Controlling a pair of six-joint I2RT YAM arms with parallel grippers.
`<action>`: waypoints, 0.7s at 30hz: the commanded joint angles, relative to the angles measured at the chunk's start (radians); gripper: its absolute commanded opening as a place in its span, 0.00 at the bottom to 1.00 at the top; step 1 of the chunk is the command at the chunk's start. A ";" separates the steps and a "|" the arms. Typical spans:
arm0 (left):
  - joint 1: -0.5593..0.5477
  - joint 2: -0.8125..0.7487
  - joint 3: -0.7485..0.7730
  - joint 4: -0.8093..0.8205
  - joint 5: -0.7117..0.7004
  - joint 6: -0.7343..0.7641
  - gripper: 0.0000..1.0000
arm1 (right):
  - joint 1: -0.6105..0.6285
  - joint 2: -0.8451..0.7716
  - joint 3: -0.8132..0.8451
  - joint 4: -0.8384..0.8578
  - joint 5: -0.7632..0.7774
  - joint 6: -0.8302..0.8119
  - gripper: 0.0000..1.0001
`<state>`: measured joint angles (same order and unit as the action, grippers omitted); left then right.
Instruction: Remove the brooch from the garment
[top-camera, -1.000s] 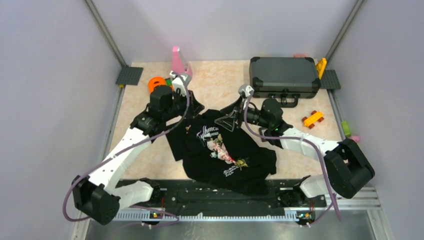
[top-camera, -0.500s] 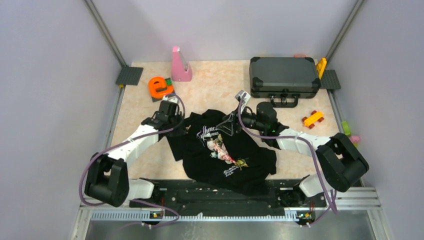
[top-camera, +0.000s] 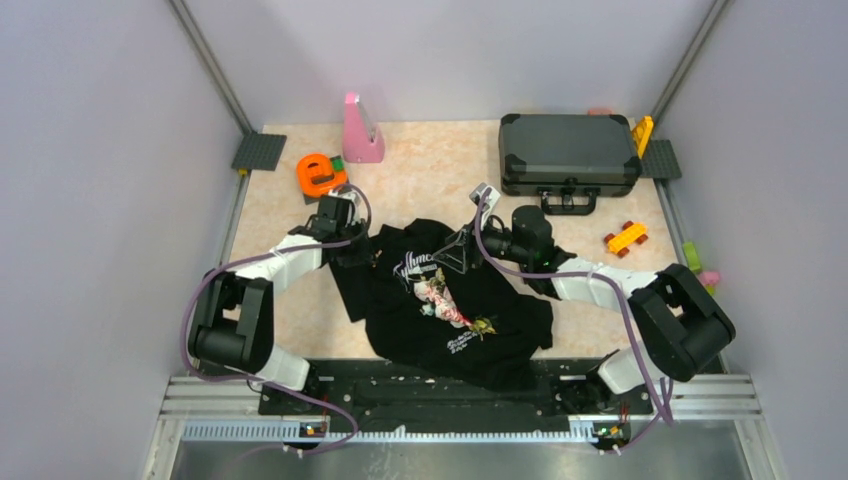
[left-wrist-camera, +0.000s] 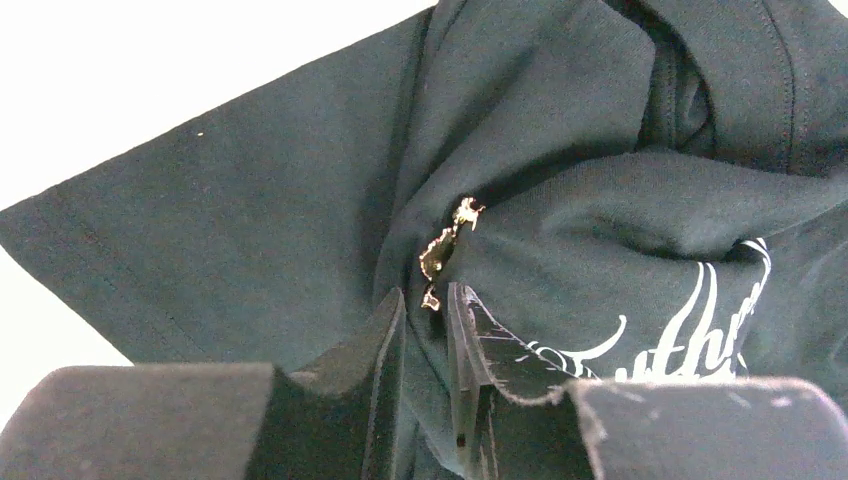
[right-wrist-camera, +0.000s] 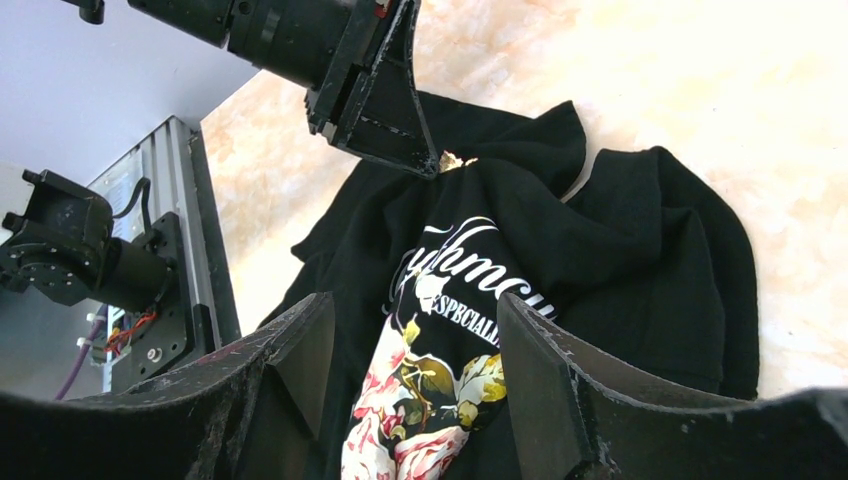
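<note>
On the peach marbled counter (top-camera: 430, 170), between pale lilac walls (top-camera: 100, 200), the black garment (top-camera: 505, 305) lies crumpled, with a dark grey case (top-camera: 568, 148) beyond it. At the left wrist, the left fingers (left-wrist-camera: 380, 335) stand almost together. The gold brooch (left-wrist-camera: 445, 245) sits in a fold at their tips, and I cannot tell whether they clamp it. At the right wrist, the right fingers (right-wrist-camera: 300, 350) gape wide above the floral print.

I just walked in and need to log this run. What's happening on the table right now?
The left claw is down at a fold of the black T-shirt, its fingers narrowly apart right at the lower end of the small gold brooch pinned there. Whether it grips anything cannot be told. The right claw hangs open over the shirt's floral print. The brooch is not yet off.
</note>
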<state>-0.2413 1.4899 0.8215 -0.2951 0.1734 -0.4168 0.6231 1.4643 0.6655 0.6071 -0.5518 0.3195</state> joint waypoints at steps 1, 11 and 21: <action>0.010 0.010 0.049 0.045 0.043 0.013 0.26 | -0.006 0.002 -0.007 0.060 -0.019 0.000 0.62; 0.031 0.069 0.092 0.041 0.091 0.016 0.24 | -0.006 -0.001 -0.003 0.049 -0.022 -0.002 0.61; 0.031 0.016 0.079 -0.016 -0.001 0.028 0.27 | -0.006 -0.002 -0.003 0.048 -0.023 -0.004 0.61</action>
<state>-0.2157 1.5600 0.8845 -0.2974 0.2108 -0.4088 0.6231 1.4643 0.6655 0.6121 -0.5552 0.3191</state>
